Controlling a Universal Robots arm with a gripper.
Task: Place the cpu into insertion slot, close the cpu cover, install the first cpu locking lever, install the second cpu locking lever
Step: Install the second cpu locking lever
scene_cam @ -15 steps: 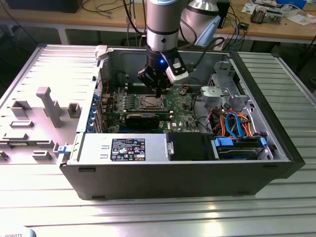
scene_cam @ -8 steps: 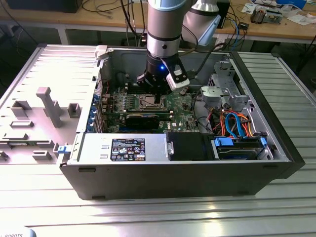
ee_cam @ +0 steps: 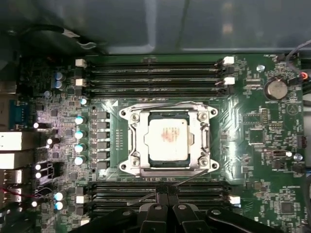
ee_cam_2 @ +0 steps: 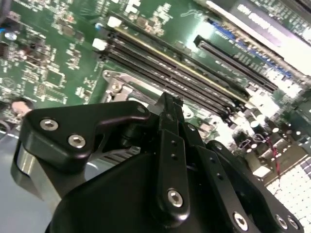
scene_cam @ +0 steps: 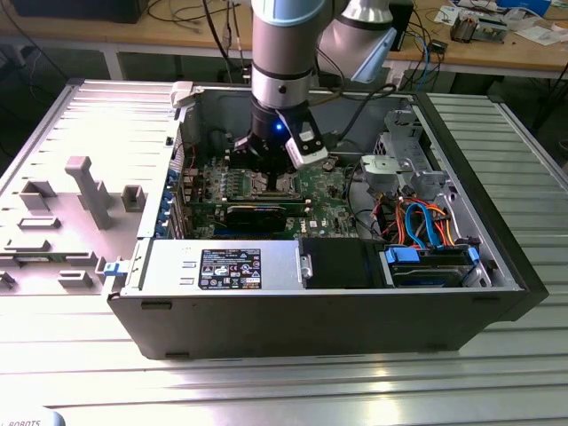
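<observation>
We see the cpu (ee_cam: pixel 166 137) lying flat and square in the insertion slot (ee_cam: pixel 127 145), silver top up. The cpu cover (ee_cam: pixel 168 167) frames it (dull silver). The hand (ee_cam: pixel 166 195) hovers beside it, fingers pressed together, holding nothing.

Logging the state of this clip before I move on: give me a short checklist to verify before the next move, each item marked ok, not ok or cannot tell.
1. Cpu seated in the slot: ok; its silver top sits square in the socket in the first wrist view.
2. Cover down over the cpu: ok; the frame lies flat around it.
3. Levers latched: not ok; one thin wire slants out from the frame over the lower memory slots.
4. Claw empty: ok; its fingertips meet with nothing between.
5. Claw clear of the memory slots: cannot tell; it hangs low over the board.
</observation>
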